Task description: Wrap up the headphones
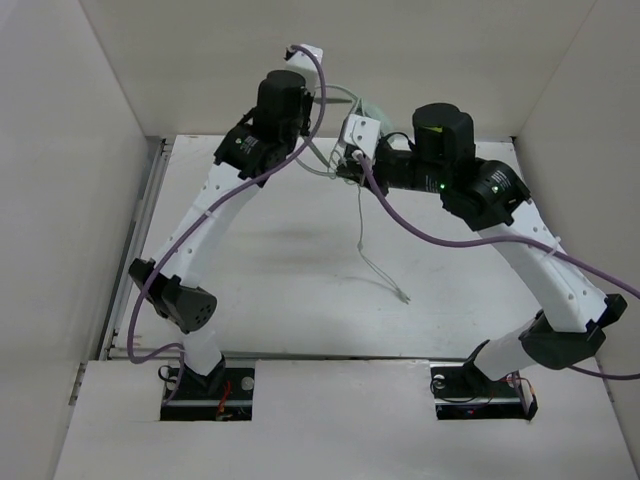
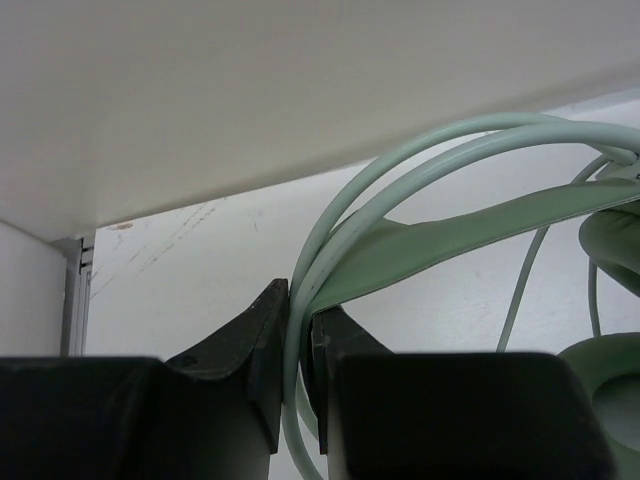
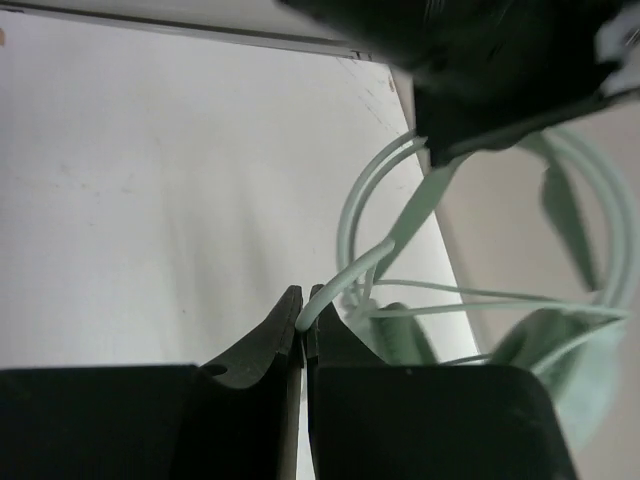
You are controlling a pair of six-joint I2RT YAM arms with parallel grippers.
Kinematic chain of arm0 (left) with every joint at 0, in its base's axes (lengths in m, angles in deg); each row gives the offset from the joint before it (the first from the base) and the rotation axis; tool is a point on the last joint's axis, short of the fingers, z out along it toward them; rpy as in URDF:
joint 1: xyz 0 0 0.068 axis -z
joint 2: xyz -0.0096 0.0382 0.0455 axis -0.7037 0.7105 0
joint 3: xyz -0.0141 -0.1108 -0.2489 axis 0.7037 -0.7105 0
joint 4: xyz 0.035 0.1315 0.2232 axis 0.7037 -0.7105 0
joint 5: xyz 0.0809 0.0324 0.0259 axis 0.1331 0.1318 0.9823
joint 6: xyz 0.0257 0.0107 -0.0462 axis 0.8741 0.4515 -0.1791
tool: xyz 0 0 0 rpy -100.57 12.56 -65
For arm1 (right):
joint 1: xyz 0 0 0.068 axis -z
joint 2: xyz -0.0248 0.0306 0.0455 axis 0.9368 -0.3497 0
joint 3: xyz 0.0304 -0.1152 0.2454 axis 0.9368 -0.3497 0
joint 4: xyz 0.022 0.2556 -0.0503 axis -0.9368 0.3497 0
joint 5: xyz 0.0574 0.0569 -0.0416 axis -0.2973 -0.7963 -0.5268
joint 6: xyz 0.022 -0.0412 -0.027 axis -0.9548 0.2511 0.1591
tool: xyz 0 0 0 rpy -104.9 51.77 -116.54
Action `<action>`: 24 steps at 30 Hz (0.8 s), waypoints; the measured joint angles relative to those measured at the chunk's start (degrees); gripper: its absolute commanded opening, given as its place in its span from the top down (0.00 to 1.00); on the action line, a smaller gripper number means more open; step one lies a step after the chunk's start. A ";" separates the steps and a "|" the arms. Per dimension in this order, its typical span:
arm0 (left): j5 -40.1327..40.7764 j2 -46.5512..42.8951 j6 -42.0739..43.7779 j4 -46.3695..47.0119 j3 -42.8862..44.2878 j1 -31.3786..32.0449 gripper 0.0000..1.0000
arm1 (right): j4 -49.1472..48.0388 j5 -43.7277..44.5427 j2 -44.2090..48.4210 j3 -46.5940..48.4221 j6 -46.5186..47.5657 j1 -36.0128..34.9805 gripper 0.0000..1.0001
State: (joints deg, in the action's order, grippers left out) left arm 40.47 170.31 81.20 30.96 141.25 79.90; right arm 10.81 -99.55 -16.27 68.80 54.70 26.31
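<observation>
The pale mint-green headphones (image 1: pixel 374 107) are held in the air at the back of the table, between both arms. My left gripper (image 2: pixel 300 345) is shut on the headband (image 2: pixel 440 245) and its thin frame wires, with one earcup (image 2: pixel 610 395) hanging at lower right. My right gripper (image 3: pixel 304 322) is shut on the thin pale-green cord (image 3: pixel 350 275) close to the headphones; an earcup (image 3: pixel 565 345) shows blurred to its right. In the top view the rest of the cord (image 1: pixel 360 225) hangs down and its loose end (image 1: pixel 403 297) lies on the table.
White walls enclose the table (image 1: pixel 300 290) at the back and both sides. A metal rail (image 1: pixel 135 250) runs along the left edge. Purple arm cables (image 1: pixel 420 235) loop beside both arms.
</observation>
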 measured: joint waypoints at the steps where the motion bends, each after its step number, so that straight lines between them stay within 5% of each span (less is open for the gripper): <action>1: -0.44 0.07 -0.79 -0.57 2.01 -0.39 1.00 | -0.04 -0.26 0.07 -0.22 -0.20 -0.13 0.99; 13: -6.10 0.94 -8.39 -2.08 12.66 -0.94 1.00 | 0.04 -2.14 -0.96 -2.80 -1.68 -6.84 0.99; 24: -6.16 1.14 -8.50 -2.43 0.63 -4.46 1.00 | 0.83 1.11 -3.96 6.16 2.67 -6.58 0.99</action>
State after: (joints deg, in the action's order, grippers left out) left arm 34.31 171.45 72.70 28.53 141.88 75.44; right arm 11.64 -98.43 -20.23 74.96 57.37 19.73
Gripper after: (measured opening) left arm 0.101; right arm 0.056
